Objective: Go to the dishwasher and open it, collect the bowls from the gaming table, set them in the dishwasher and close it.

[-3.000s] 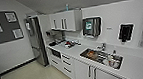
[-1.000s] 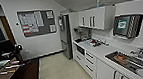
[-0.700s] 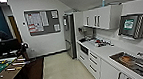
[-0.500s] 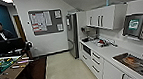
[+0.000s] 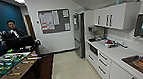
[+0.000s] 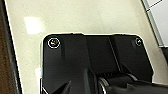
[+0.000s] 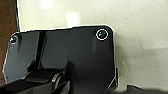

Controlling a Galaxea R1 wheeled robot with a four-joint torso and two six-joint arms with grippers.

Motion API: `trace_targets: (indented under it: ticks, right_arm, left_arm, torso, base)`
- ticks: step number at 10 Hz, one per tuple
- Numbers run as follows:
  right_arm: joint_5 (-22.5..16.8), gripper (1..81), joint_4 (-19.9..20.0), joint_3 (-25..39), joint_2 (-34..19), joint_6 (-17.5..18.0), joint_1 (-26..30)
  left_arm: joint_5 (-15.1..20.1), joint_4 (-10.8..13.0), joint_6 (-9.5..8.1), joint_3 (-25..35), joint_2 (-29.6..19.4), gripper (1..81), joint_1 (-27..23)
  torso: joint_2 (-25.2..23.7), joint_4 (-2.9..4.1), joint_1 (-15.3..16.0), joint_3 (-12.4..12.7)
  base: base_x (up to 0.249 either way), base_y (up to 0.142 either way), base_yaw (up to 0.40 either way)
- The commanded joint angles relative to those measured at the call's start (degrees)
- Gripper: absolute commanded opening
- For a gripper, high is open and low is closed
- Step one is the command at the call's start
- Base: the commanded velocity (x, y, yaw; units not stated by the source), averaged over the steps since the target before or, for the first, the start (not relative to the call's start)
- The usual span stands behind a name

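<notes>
1. I'm in a narrow kitchen: pale floor [image 5: 72, 70] down the middle, a white counter [image 5: 113, 52] with drawer fronts along one wall, and a steel fridge [image 5: 78, 34] at its far end.
2. A foosball table [image 5: 4, 66] with a green field stands across the aisle from the counter. A person [image 5: 13, 32] is behind a dark monitor beyond its far end.
3. I can't pick out the dishwasher among the fronts under the counter, and I see no bowls on any table.
4. Both wrist views look down at bare floor. I can't tell whether either hand is open or closed.
5. My judgement is that this step is driving. I should roll slowly, centred in the aisle, and scan the lower fronts for a steel-grey panel.
6. I should keep both arms tucked, clear of the counter edge and the foosball rods.
</notes>
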Motion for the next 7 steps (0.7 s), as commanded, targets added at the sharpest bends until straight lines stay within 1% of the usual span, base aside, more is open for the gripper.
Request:
trace_targets:
  ticks: [1, 7]
  right_arm:
    - [-3.44, 81.1, 0.23, -0.34, -0.68, -0.11, 3.66]
    - [-3.35, 81.1, 0.23, -0.34, -0.76, -0.11, 3.66]
  left_arm:
    - [2.51, 0.13, 0.01, 0.02, -0.47, 81.1, -3.18]
    - [2.51, 0.13, 0.01, 0.02, -0.38, 81.1, -3.26]
  torso:
    - [0.00, 0.00, 0.00, 0.00]
    - [0.00, 0.00, 0.00, 0.00]
  base:
    - [0.000, 0.000, 0.196]
    - [0.000, 0.000, 0.196]
